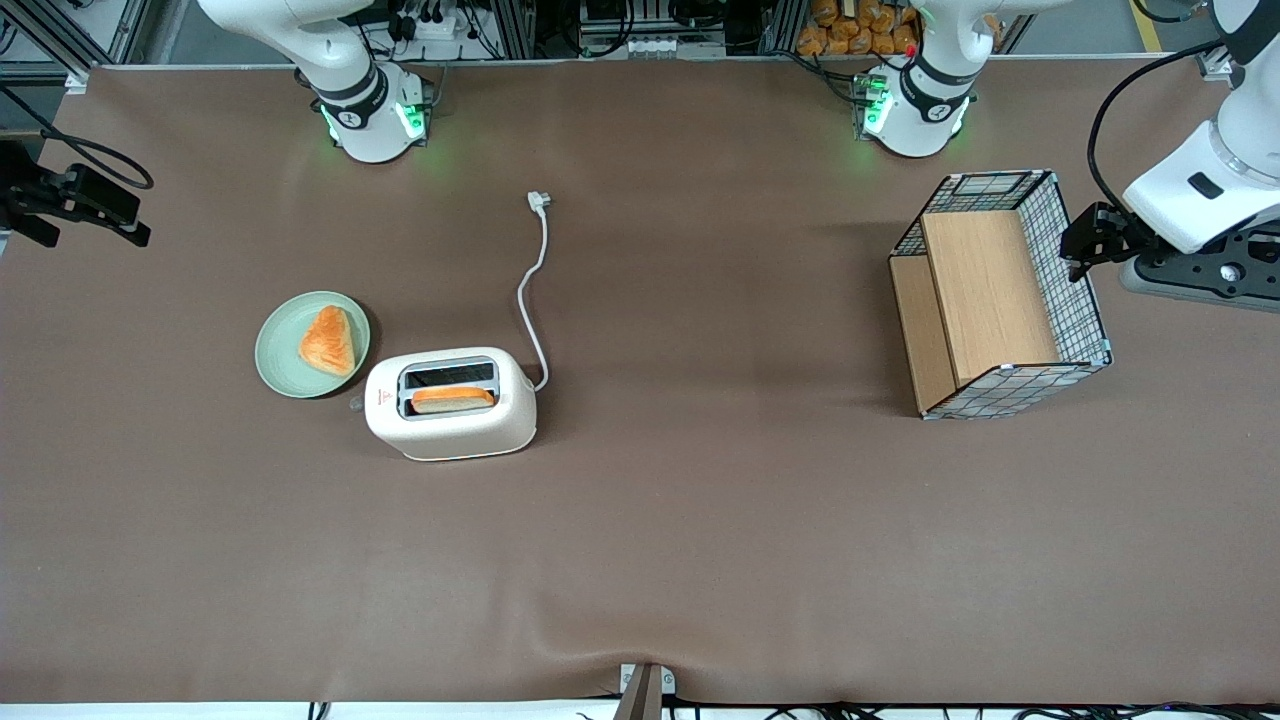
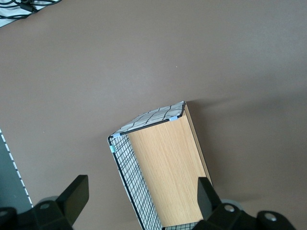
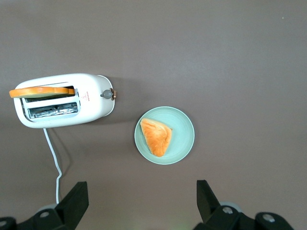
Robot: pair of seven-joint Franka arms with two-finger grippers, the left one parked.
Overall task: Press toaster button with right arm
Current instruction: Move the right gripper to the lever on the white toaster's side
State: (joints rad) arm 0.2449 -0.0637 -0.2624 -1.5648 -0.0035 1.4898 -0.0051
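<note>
The cream-white toaster (image 1: 450,403) stands on the brown table, also in the right wrist view (image 3: 62,99). An orange bread slice (image 1: 452,398) sits in its slot nearer the front camera. The grey toaster button (image 3: 107,95) sticks out of the end that faces the plate; it shows as a small knob in the front view (image 1: 355,404). My right arm (image 1: 300,40) is mostly out of the front view, but its gripper shows at the left edge. The gripper (image 3: 141,191) hangs open and empty high above the table, farther from the front camera than the plate and well apart from the button.
A green plate (image 1: 275,365) with a triangular toast piece (image 1: 328,340) lies beside the button end. The white cord (image 1: 535,290) runs from the toaster toward the arm bases. A wire basket with wooden panels (image 1: 1000,295) stands toward the parked arm's end. A black device (image 1: 70,200) sits at the working arm's end.
</note>
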